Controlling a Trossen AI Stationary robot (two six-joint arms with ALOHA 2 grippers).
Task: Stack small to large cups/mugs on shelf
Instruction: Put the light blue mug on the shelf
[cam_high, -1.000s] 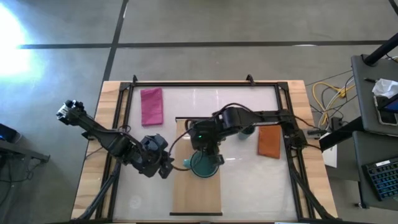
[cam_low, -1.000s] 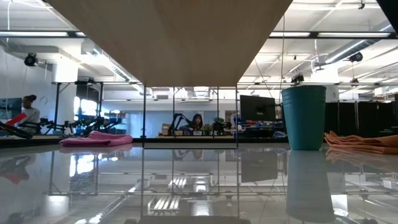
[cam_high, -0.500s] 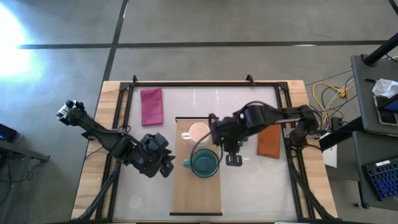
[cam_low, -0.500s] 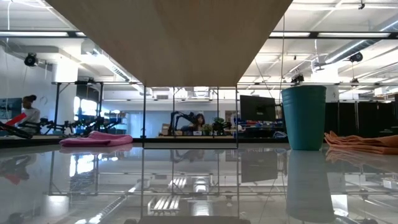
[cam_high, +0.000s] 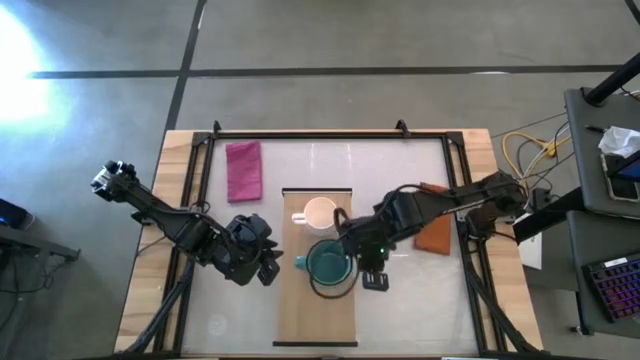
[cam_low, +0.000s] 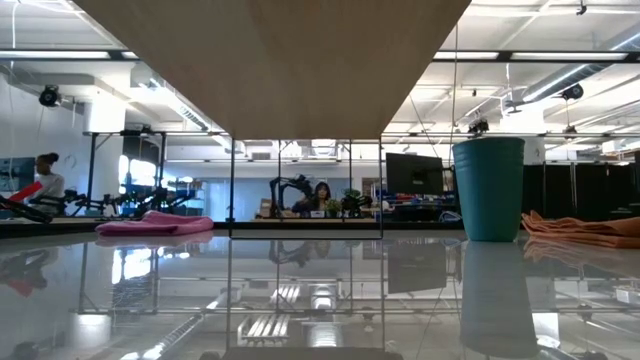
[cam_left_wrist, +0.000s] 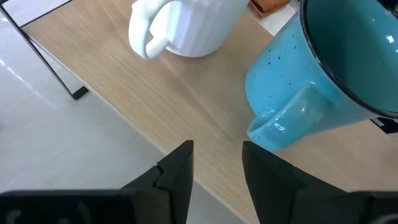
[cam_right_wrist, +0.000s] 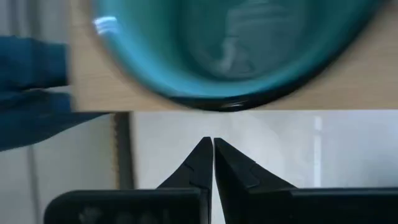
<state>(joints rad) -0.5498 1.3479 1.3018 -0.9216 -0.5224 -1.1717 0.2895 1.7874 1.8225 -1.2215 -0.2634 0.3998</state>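
Note:
The teal handled mug (cam_high: 327, 262) and the cream-white handled mug (cam_high: 318, 213) stand upright on the long light-wood shelf (cam_high: 315, 310). The low view shows the shelf's underside (cam_low: 270, 60). My left gripper (cam_high: 268, 266) is open at the shelf's left edge; in its wrist view (cam_left_wrist: 217, 155) it faces the teal mug's handle (cam_left_wrist: 283, 121) without touching it. My right gripper (cam_high: 368, 276) is shut over the white table just right of the teal mug (cam_right_wrist: 236, 50). The dark green cup (cam_low: 488, 188) stands on the table; my right arm hides it from above.
A magenta cloth (cam_high: 243, 170) lies at the table's far left, and an orange cloth (cam_high: 433, 232) lies right of the shelf, partly under my right arm. A dark frame (cam_high: 330, 133) runs along the table's edges. People sit in the room beyond (cam_low: 320, 195).
My right gripper has swung from above the teal mug toward the table's right edge, then toward the near edge, and now sits beside the mug off the shelf. The white mug has come into view from under the arm. Both mugs have stayed in place.

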